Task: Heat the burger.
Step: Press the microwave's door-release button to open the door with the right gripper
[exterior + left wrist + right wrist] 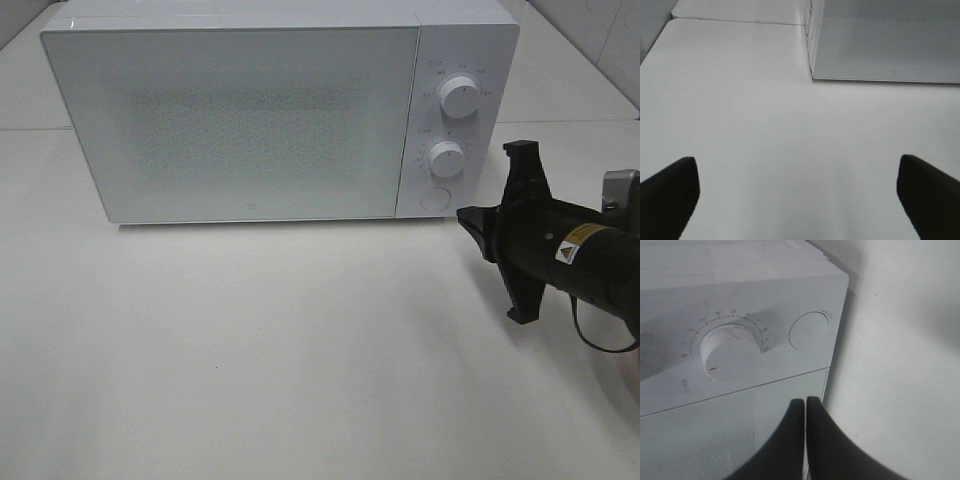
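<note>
A white microwave stands at the back of the table with its door closed. The burger is out of view. My right gripper is shut and empty, its tips close to the microwave's lower right corner, just right of the round door button. In the right wrist view the shut fingers point at the front panel below the lower dial and the button. My left gripper is open and empty over the bare table, left of the microwave; it does not show in the high view.
The microwave has two white dials on its right panel. The white table spreads in front of it. A seam between tabletops runs behind the microwave.
</note>
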